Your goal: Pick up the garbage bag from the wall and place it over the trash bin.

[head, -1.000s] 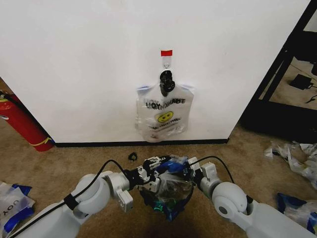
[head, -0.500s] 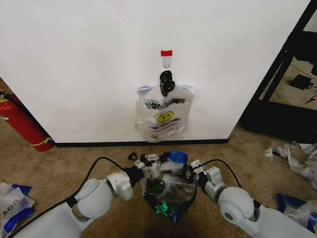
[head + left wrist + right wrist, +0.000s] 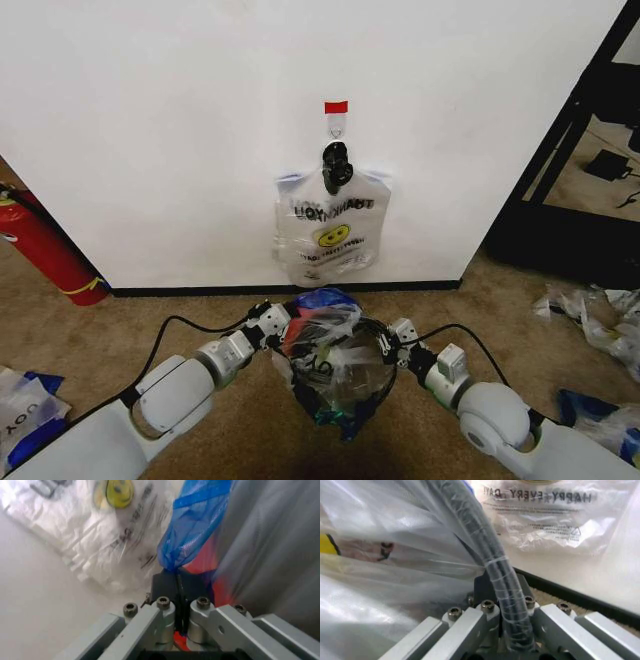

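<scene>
Below the wall [image 3: 150,120], just in front of the black baseboard, the bin [image 3: 372,335] stands on the carpet with the bag [image 3: 335,365] draped into and over it. Compared with a second ago, only the left arm has swung outward: the left gripper [image 3: 272,318] has moved out to the bin's left side, while the right gripper [image 3: 392,345] has stayed at its right edge. The bag's mouth has opened wider with it, and its blue handle [image 3: 325,300] now sits up at the far edge near the wall instead of bundled between the grippers.

The left wrist view shows the left gripper [image 3: 177,580] clamped on the blue handle [image 3: 195,528], jaws pressed tight together with plastic between them. The right wrist view shows the right gripper [image 3: 497,587] closed as well; clear film [image 3: 395,547] is bunched against it, with the bin's film-covered black rim [image 3: 480,540] running over the jaws, so it appears to be pinching the bag's other edge.

Judging by this, the stretching step is well along: the mouth looks spread about to the rim, and what remains is seating the edges over it. The spare bundle [image 3: 330,235] hangs from the hook [image 3: 336,122], untouched.
</scene>
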Robot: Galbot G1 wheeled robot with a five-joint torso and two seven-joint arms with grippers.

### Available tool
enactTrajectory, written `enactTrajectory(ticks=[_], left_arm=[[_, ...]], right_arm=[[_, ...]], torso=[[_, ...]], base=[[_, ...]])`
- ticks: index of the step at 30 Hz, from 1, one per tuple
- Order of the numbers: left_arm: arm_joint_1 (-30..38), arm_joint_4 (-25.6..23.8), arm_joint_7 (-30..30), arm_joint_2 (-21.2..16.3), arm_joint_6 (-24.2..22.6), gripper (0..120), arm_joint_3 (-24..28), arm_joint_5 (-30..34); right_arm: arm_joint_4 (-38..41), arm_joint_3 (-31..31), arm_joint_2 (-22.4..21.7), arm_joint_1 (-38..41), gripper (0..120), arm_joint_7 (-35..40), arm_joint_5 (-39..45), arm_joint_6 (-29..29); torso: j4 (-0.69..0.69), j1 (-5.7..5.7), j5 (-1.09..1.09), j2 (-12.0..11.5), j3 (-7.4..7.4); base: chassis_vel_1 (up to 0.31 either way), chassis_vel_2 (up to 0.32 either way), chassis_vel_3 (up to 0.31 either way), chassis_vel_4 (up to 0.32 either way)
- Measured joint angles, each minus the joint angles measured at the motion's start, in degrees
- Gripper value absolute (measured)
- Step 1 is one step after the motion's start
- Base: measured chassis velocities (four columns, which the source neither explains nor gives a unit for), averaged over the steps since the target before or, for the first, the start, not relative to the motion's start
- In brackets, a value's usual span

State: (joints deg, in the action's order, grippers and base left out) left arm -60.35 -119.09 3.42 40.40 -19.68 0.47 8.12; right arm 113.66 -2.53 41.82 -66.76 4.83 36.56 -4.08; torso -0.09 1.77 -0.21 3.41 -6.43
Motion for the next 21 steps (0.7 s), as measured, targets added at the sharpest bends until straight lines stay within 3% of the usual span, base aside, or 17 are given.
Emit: enactTrajectory(ticks=[7, 10, 13, 15, 21], left_arm=[[-1.2, -0.4, -0.1, 0.0, 0.9, 0, -0.4, -0.1], [-1.7, -0.9, -0.2, -0.1, 1.5, 7, -0.7, 0.1], [-3.0, -1.3, 2.1, -0.3, 4.3, 20, -2.9, 1.1], [-3.3, -1.4, 4.3, -0.4, 8.9, 27, -4.7, 3.2], [-3.6, -1.4, 4.9, 1.2, 15.8, 48, -7.2, 9.1]], right_arm=[[2.1, 0.5, 0.7, -1.6, 0, 4.1, 6.2, -1.4], [2.7, 0.5, 1.2, -1.8, 0, 5.4, 8.0, -2.1], [2.9, 0.6, 2.1, -2.5, 0, 7.5, 9.7, -2.9], [3.0, 0.6, 3.1, -3.0, 0, 10.4, 11.3, -4.3], [1.1, 0.6, 6.3, -3.6, 0, 13.4, 13.2, -5.1]], torso=[[0.00, 0.00, -0.01, 0.0, 0.00], [0.00, 0.00, 0.00, 0.0, 0.00], [0.00, 0.00, 0.00, 0.0, 0.00], [0.00, 0.00, -0.01, 0.0, 0.00], [-0.01, 0.00, 0.00, 0.0, 0.00]], base=[[0.000, 0.000, 0.000, 0.000], [0.000, 0.000, 0.000, 0.000], [0.000, 0.000, 0.000, 0.000], [0.000, 0.000, 0.000, 0.000], [0.000, 0.000, 0.000, 0.000]])
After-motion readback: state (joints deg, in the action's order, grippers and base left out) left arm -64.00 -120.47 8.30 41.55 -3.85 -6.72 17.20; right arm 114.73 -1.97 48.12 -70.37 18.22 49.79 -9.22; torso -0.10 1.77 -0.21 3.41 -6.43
